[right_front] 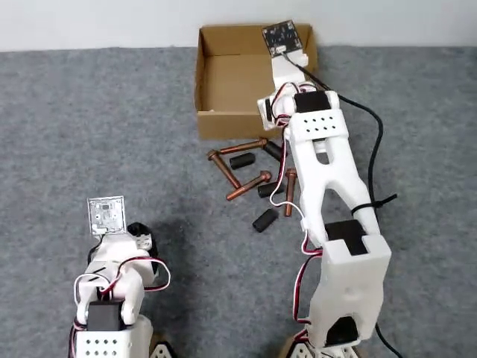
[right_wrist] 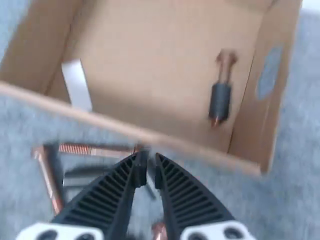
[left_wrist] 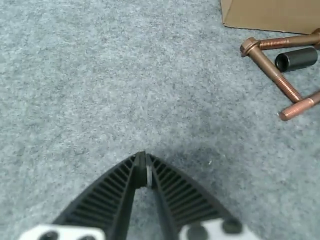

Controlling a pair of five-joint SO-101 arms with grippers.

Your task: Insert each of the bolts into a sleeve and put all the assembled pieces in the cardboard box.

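The cardboard box (right_front: pixel 223 74) stands at the table's far edge. Inside it lies one assembled piece (right_wrist: pixel 221 97), a copper bolt in a black sleeve. My right gripper (right_wrist: pixel 148 161) hovers over the box's near wall, fingers all but touching and holding nothing. Several loose copper bolts (right_front: pixel 242 145) and black sleeves (right_front: pixel 242 159) are scattered on the carpet just in front of the box, beside the right arm (right_front: pixel 320 164). My left gripper (left_wrist: pixel 142 162) is shut and empty, low over bare carpet at the near left, well short of the bolts (left_wrist: pixel 272 70) and a sleeve (left_wrist: pixel 296 58).
Grey carpet (right_front: pixel 112 127) covers the table, with open room left of the pile. A strip of white tape (right_wrist: pixel 77 85) lies on the box floor. The right arm's black cable (right_front: pixel 376 142) runs along its far side.
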